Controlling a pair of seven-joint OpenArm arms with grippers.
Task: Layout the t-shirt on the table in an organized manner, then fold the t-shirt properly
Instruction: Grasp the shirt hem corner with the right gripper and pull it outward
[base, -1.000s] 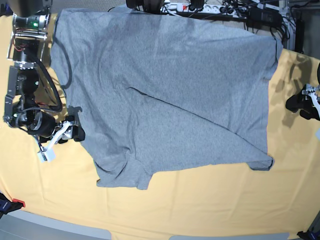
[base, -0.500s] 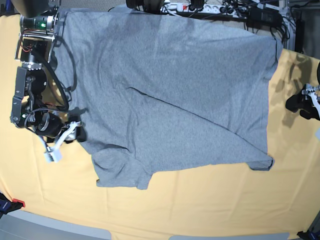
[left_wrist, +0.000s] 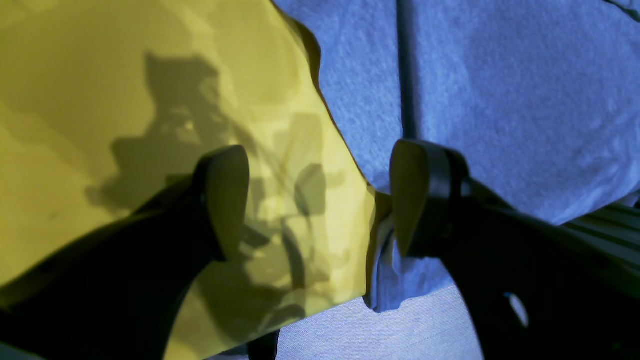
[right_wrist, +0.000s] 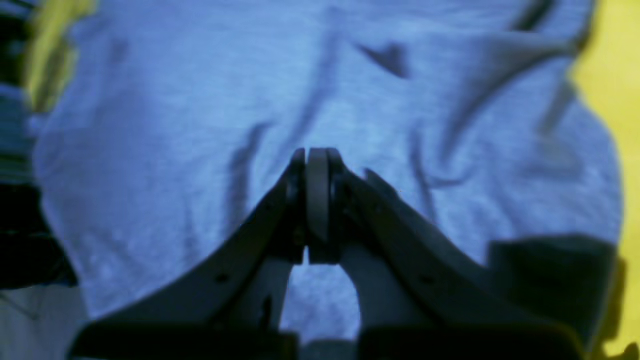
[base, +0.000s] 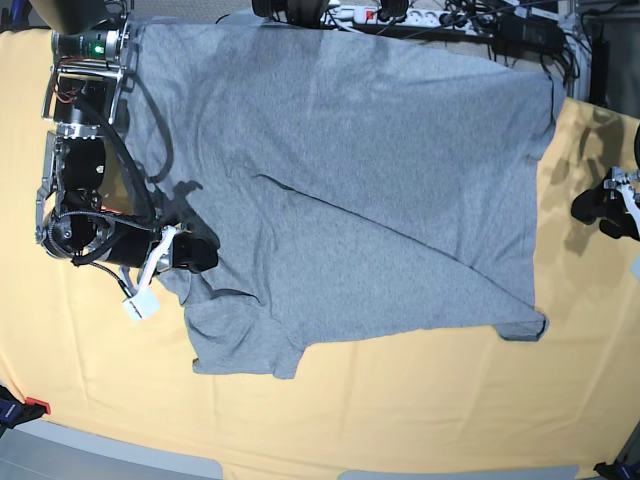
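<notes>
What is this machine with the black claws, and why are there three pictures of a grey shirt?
It is a robot with two arms, and each arm ends in a claw called a gripper. One picture looks down from above. It shows a grey t-shirt spread out on a table covered in yellow cloth. The other two come from small cameras on the robot's wrists, looking past the claws. The right gripper has its two fingers squeezed together over the shirt; I cannot tell whether cloth is pinched between them. The left gripper is wide open at the shirt's edge and holds nothing. The shirt is not folded yet.
</notes>
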